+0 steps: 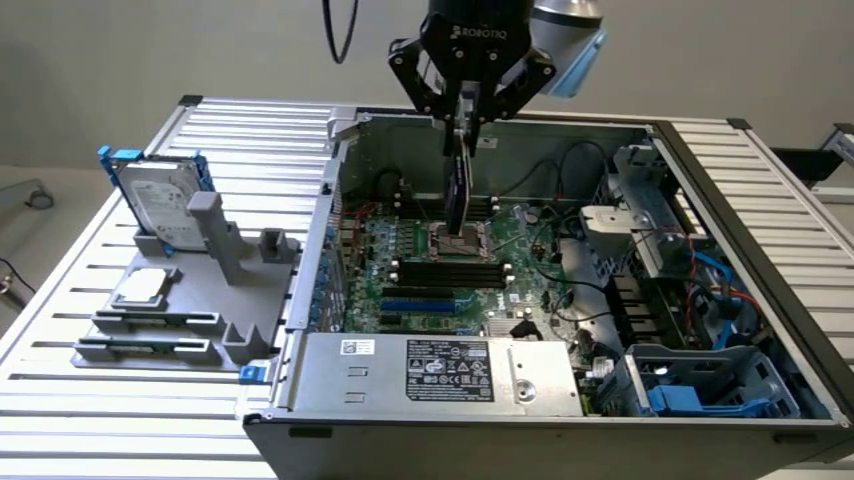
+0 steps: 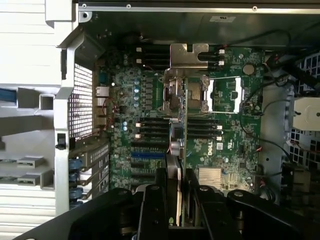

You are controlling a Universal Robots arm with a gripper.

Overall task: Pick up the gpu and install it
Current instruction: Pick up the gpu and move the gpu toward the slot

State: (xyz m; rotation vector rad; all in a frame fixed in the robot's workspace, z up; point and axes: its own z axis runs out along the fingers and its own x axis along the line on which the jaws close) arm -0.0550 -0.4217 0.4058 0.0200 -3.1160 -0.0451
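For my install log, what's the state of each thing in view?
Thin black and green gpu card: held on edge over the green motherboard, not in a slot.
Black gripper: shut on the gpu card.
Grey metal computer case: open.
Silver hard drive in blue frame: upright in the grey stand.
Small square silver processor chip: flat on the grey stand.

An open computer case (image 1: 534,452) lies on a slatted metal table (image 1: 80,400), green motherboard (image 1: 427,255) exposed, a labelled power supply (image 1: 441,372) along its near side. At the exterior view's left, a grey holder (image 1: 220,245) carries a hard drive (image 1: 158,205) (upright, in a blue frame) and a square silver processor chip (image 1: 144,288).
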